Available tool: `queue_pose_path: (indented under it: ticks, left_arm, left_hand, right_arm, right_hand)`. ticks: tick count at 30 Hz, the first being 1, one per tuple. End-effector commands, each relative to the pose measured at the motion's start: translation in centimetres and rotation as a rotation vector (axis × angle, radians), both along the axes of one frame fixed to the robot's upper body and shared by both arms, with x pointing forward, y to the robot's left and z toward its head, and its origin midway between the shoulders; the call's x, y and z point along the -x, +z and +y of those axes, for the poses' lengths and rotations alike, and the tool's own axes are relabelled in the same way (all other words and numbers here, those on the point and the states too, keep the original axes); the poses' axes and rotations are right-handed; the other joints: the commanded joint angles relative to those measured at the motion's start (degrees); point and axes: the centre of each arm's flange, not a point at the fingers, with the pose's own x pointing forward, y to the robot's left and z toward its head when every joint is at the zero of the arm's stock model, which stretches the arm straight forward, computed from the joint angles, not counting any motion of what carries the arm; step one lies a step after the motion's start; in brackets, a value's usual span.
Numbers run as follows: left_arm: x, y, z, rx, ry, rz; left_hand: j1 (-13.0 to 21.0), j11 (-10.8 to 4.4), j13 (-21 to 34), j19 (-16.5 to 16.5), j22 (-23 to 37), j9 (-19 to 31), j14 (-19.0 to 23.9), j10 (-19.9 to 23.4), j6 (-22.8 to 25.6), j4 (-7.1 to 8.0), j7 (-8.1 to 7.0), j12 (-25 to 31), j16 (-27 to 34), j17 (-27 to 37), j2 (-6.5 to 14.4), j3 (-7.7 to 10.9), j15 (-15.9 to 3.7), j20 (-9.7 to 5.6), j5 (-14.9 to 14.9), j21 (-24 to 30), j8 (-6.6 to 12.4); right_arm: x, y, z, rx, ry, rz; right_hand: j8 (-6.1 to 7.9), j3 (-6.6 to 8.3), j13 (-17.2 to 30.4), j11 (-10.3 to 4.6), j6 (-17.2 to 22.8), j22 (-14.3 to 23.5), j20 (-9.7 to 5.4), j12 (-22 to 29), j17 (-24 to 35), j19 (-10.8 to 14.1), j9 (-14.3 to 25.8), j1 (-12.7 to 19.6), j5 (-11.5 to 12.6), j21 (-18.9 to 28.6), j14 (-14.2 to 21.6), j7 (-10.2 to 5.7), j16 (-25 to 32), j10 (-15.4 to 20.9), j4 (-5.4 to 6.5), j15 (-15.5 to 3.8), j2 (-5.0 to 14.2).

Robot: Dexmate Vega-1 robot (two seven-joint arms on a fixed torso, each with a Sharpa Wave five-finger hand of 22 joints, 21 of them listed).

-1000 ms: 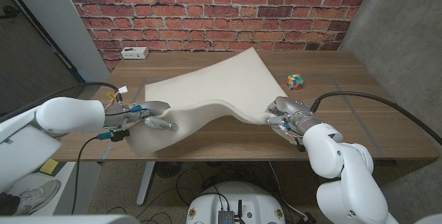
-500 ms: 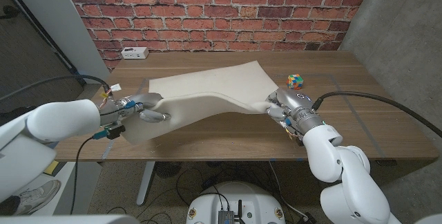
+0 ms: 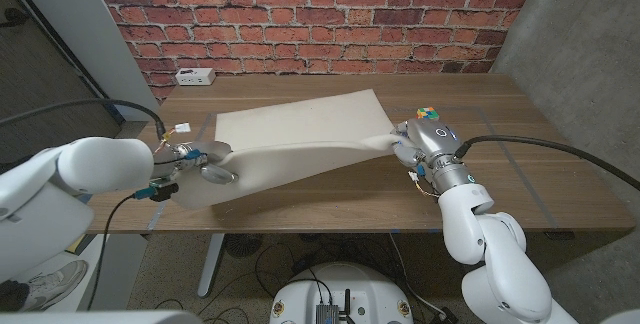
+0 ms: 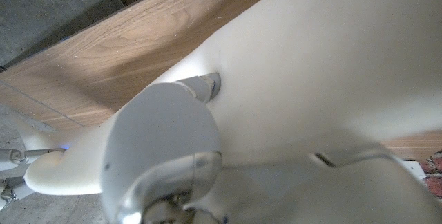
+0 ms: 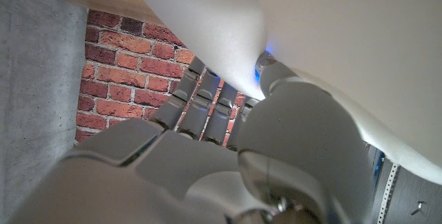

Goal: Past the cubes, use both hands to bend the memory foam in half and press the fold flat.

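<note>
Socket strip: we note it white, at the table's far left edge.
Left hand: we see it pinching the foam's near-left corner, lifted off the wood.
Foam: we log it mid-table, near edge raised, far part lying flat.
Right hand: grips the foam's near-right corner.
Cube: multicoloured, just behind the right hand.

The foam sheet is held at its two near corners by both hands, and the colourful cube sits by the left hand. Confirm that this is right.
One detail is wrong: in the head view the colourful cube sits by the right hand, not the left hand. The rest stands: both hands hold the foam sheet at its near corners.
</note>
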Motion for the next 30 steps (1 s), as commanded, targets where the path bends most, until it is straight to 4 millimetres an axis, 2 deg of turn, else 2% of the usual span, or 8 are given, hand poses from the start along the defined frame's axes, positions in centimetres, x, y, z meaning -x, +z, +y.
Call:
queue_pose_path:
  ticks: [1, 7, 13, 17, 19, 23, 27, 30]
  left_arm:
    - [-0.2, -0.2, 1.0, 0.000, 0.076, 0.028]
    - [-0.4, -0.1, 1.2, 0.012, 0.070, 0.020]
    - [-0.4, 0.0, 1.2, 0.042, 0.030, -0.002]
    - [-0.5, 0.0, 1.3, 0.052, 0.020, -0.005]
    - [-0.5, 0.0, 1.4, 0.062, 0.011, -0.008]
    - [-0.7, 0.1, 1.6, 0.076, -0.002, -0.007]
    - [-0.9, 0.0, 2.0, 0.096, -0.007, -0.011]
    - [-1.0, -0.1, 2.2, 0.113, -0.008, -0.014]
  left_hand:
    - [-0.8, -3.12, 0.1, -0.2, 0.2, 0.2, 0.0, 7.1, 2.8, 0.43, 2.41, 7.3, 0.1, 0.3, 0.6, 1.09, 0.08, 0.04, 0.3, 0.5, 0.15]
    - [-0.9, -3.24, 0.2, -0.4, 0.2, 0.5, 0.1, 7.1, 2.8, 0.38, 2.38, 7.3, 0.1, 0.3, 0.6, 1.22, 0.05, -0.06, 0.3, 0.8, 0.08]
    - [-1.0, -3.39, 0.3, -0.5, 0.2, 0.5, 0.1, 7.1, 2.8, 0.34, 2.43, 7.3, 0.1, 0.3, 0.6, 1.33, -0.02, -0.06, 0.2, 0.9, -0.01]
    - [-1.1, -3.38, 0.3, -0.5, 0.2, 0.5, 0.1, 7.3, 2.8, 0.32, 2.46, 7.3, 0.1, 0.3, 0.6, 1.41, -0.02, -0.04, 0.2, 1.1, -0.12]
    - [-1.1, -3.37, 0.4, -0.5, 0.2, 0.5, 0.3, 7.3, 2.8, 0.31, 2.42, 7.4, 0.2, 0.3, 0.6, 1.44, 0.21, -0.07, 0.2, 1.2, -0.19]
    - [-1.2, -3.21, 0.4, -0.5, 0.2, 0.6, 0.2, 7.3, 2.8, 0.29, 2.49, 7.3, 0.1, 0.3, 0.6, 1.50, 0.21, -0.04, 0.2, 1.3, -0.22]
    - [-1.2, -2.96, 0.5, -0.5, 0.2, 0.6, 0.3, 7.3, 2.9, 0.25, 2.49, 7.4, 0.1, 0.3, 0.6, 1.58, 0.18, -0.05, 0.2, 1.5, -0.30]
    - [-1.3, -2.99, 0.6, -0.5, 0.2, 0.6, 0.2, 7.3, 3.0, 0.22, 2.45, 7.4, 0.1, 0.3, 0.6, 1.63, 0.21, -0.03, 0.2, 1.7, -0.35]
  right_arm:
    - [-0.5, 0.2, -2.1, 0.019, -0.102, -0.080]
    - [-0.6, 0.2, -2.4, 0.023, -0.101, -0.081]
    - [-1.1, 0.0, -1.4, 0.070, -0.095, -0.051]
    - [-1.3, -0.1, -0.9, 0.102, -0.113, -0.057]
    - [-1.5, -0.1, -0.7, 0.119, -0.128, -0.063]
    - [-2.0, 0.0, -0.1, 0.179, -0.190, -0.071]
    - [-3.1, 0.0, 0.1, 0.202, -0.202, -0.039]
    - [-3.7, -0.1, 0.4, 0.234, -0.214, -0.039]
  right_hand:
    - [-0.51, -0.18, -0.9, -0.32, 0.3, -0.1, 0.66, -0.3, -0.5, 0.6, -0.5, 3.6, 0.3, 0.6, 1.3, -0.21, -0.3, 0.6, -2.22, -8.90, -0.55]
    - [-1.09, -1.25, -1.2, -1.04, 0.9, -0.2, 0.57, 0.1, 0.4, 1.5, -1.4, 6.8, 0.1, 1.5, 3.9, -0.50, 1.2, 2.0, -3.84, -8.84, -1.36]
    - [-2.03, -4.71, -2.1, 0.15, 0.4, -0.3, 1.45, -0.4, -0.8, 2.4, -2.2, 4.7, -0.4, 2.2, 3.8, 0.04, 1.0, 1.9, -2.52, -8.32, -3.52]
    - [-3.89, -7.87, -2.9, 0.20, -2.0, -0.6, 1.75, -1.2, -1.5, 2.1, -3.0, 2.7, -0.2, 2.2, 2.6, -0.26, 0.2, 0.5, -2.39, -8.11, -7.55]
    - [-4.68, -8.40, -2.5, -0.28, -2.4, -0.6, 1.41, -1.1, -0.9, 1.5, -3.6, 3.9, 0.4, 1.9, 2.2, -0.55, 0.4, -0.1, -3.20, -8.71, -8.84]
    - [-5.64, -8.60, 0.1, -2.71, -1.3, -0.6, 0.19, 1.1, 2.6, 1.9, -4.5, 10.4, 2.1, 2.2, 3.3, -1.22, 3.1, 0.1, -4.02, -8.79, -8.68]
    - [-6.10, -10.08, 2.6, -3.35, -0.4, -0.5, -0.17, 3.0, 5.8, 2.2, -4.9, 11.6, 2.4, 2.6, 4.1, -1.38, 6.0, -0.1, -3.05, -8.52, -8.59]
    - [-5.20, -11.04, 4.8, -3.34, 3.6, -0.5, -0.39, 5.3, 6.1, 2.5, -5.1, 12.4, 2.6, 3.0, 3.5, -0.92, 6.8, 1.1, -2.40, -8.53, -7.35]
